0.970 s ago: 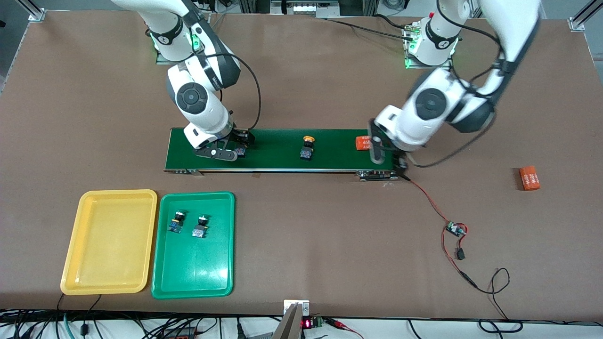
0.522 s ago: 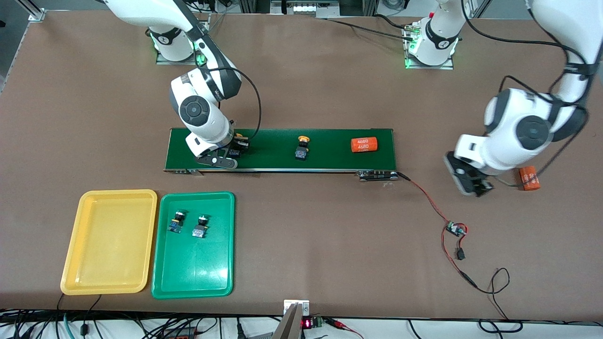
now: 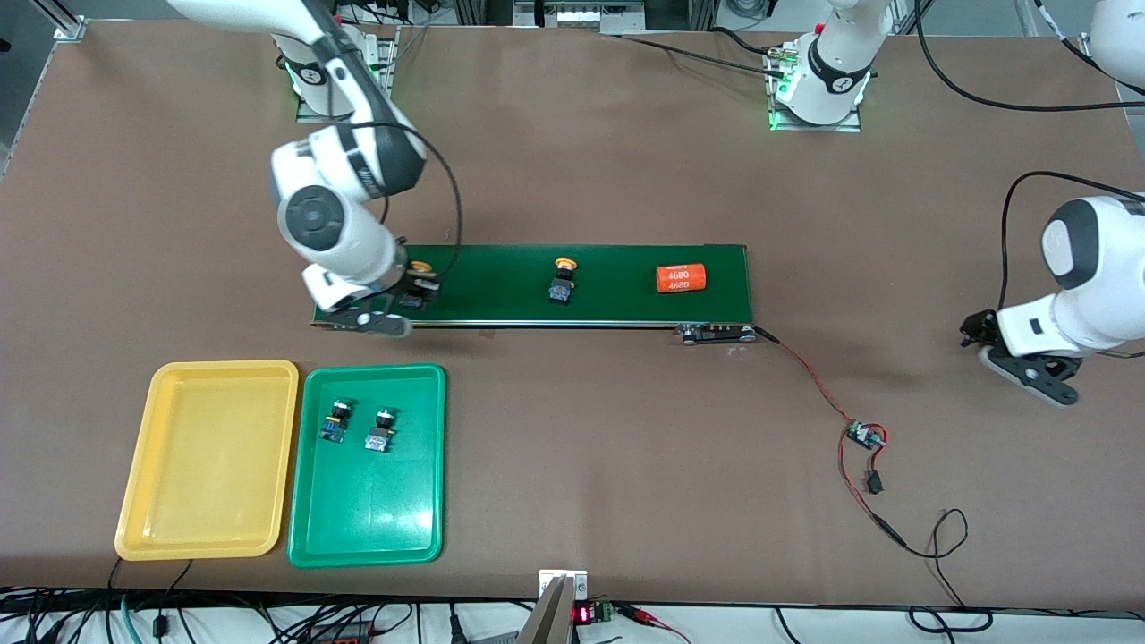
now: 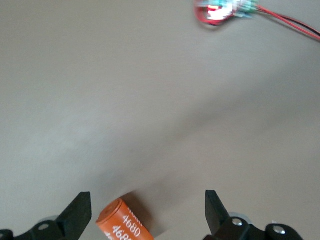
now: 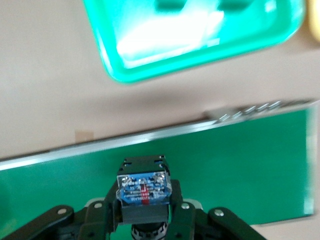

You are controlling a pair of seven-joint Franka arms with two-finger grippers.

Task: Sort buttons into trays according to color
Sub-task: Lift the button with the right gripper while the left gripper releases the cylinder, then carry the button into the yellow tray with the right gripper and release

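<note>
We see two green buttons in the green tray. The yellow tray holds nothing yet. Our right gripper pinches one yellow button over the belt's end nearest the trays; another yellow button sits mid-belt. Our left gripper hangs wide open over an orange cylinder, still moving.

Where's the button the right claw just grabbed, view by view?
Front view: yellow-capped button held in the right claw, over the conveyor belt at the right arm's end.
Right wrist view: button with its blue underside showing, clamped between the fingers, low in the middle of the picture.
Left wrist view: not in it.
Shared landmark: the green tray.
</note>
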